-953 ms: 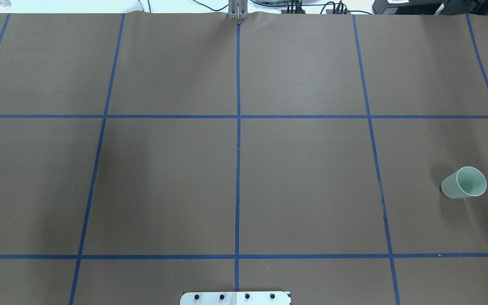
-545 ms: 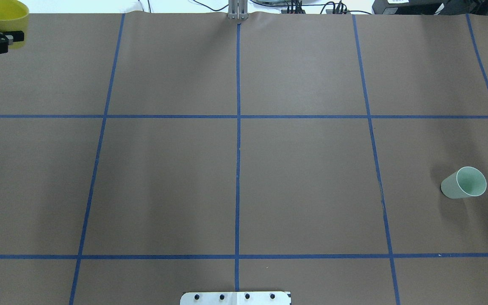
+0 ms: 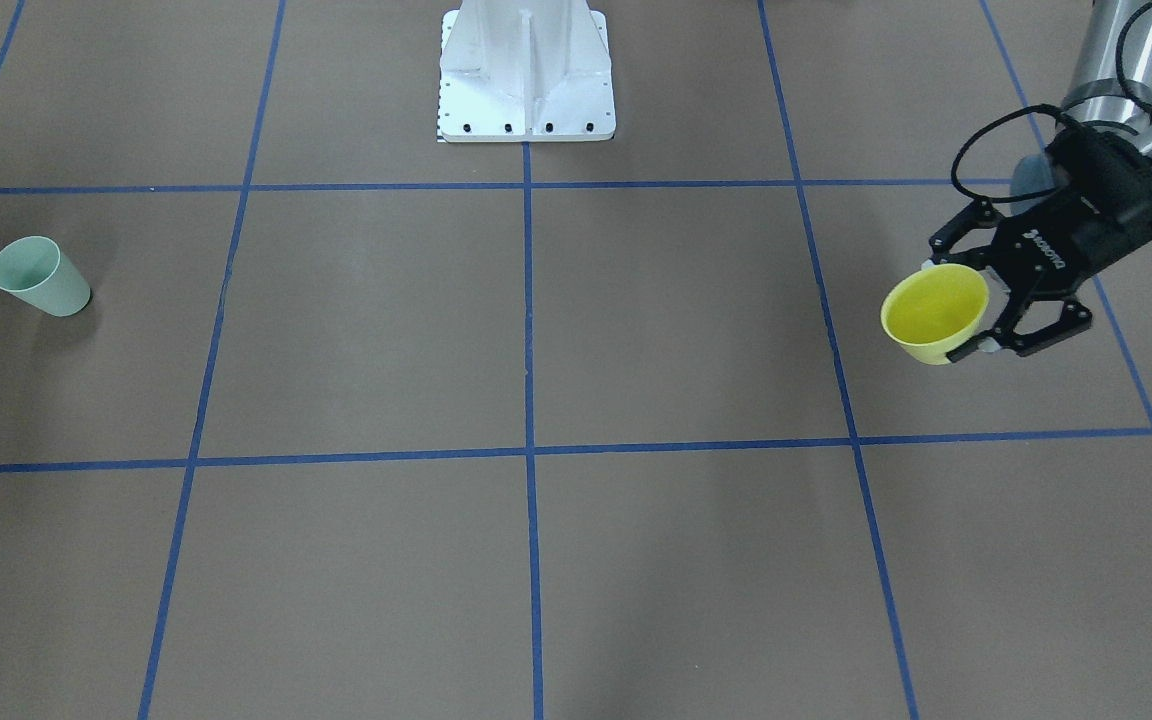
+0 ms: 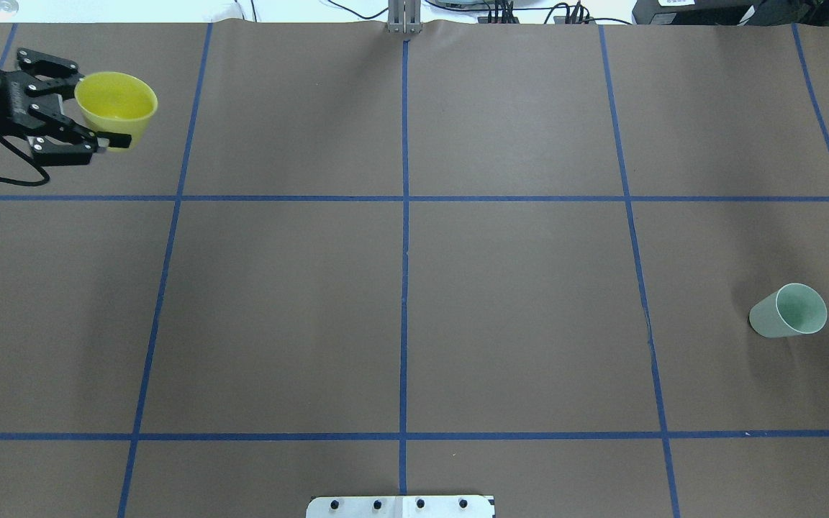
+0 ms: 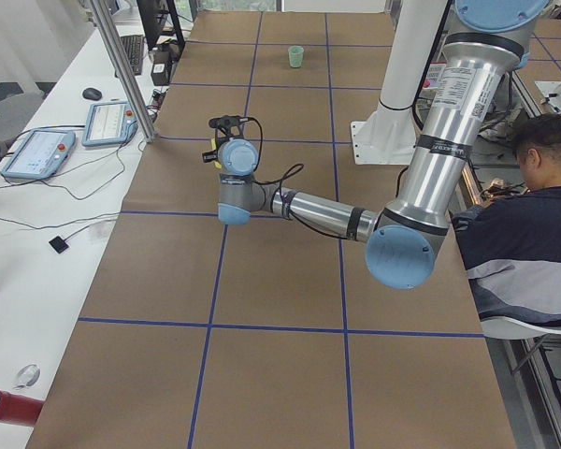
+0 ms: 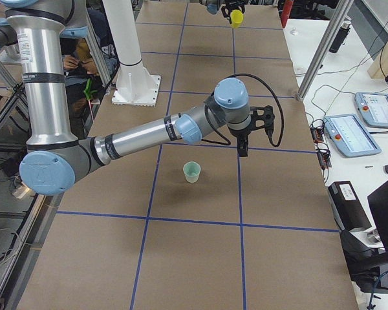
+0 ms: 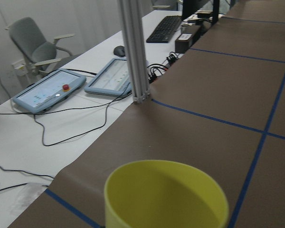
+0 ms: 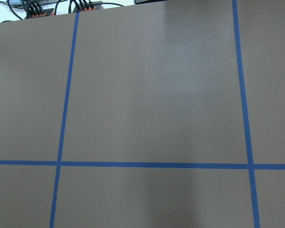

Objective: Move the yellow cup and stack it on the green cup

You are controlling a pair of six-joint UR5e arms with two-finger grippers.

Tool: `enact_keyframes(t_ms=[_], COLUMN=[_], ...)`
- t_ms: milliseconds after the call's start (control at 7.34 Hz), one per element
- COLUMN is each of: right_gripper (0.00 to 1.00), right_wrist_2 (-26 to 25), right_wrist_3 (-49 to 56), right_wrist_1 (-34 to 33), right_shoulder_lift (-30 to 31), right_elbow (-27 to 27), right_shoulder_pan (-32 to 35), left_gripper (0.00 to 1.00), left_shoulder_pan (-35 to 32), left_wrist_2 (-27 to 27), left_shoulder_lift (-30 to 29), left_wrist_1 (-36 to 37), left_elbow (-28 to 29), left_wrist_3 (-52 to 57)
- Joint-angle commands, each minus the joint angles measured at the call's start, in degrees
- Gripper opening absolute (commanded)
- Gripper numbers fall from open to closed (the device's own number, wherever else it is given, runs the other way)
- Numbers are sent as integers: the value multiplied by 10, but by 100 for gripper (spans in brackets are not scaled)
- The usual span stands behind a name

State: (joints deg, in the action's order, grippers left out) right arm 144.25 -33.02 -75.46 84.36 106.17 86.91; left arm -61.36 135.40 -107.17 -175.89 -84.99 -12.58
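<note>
The yellow cup hangs above the table's far left part, mouth up, in my left gripper, whose fingers are shut on its sides. It also shows in the front view with the left gripper, and fills the bottom of the left wrist view. The green cup stands upright on the table's right side, also in the front view. My right gripper shows only in the exterior right view, just beyond the green cup. It is open.
The brown table is marked with a blue tape grid. The white robot base plate sits at the near middle edge. An aluminium post and control tablets stand past the far edge. A seated person is behind the robot.
My left gripper has come in from the far left corner with the yellow cup, moving right and nearer. The green cup has not moved.
</note>
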Motion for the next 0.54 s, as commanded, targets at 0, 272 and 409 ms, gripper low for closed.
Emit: enact_keyframes(t_ms=[0, 272, 409], right_gripper=[100, 100, 100], right_wrist_2=[3, -2, -5], right_wrist_3=[-79, -148, -175], right_wrist_1=[0, 0, 0], right_shoulder_lift=[-54, -105, -117], right_elbow=[3, 6, 15], right_shoulder_pan=[-38, -69, -88], left_gripper=[1, 3, 4], left_shoulder_pan=[101, 161, 180], left_wrist_2=[1, -72, -114], left_shoulder_lift=[-43, -73, -94], left_wrist_1=[-30, -58, -63], left_elbow=[2, 4, 4], left_wrist_3=[1, 0, 0])
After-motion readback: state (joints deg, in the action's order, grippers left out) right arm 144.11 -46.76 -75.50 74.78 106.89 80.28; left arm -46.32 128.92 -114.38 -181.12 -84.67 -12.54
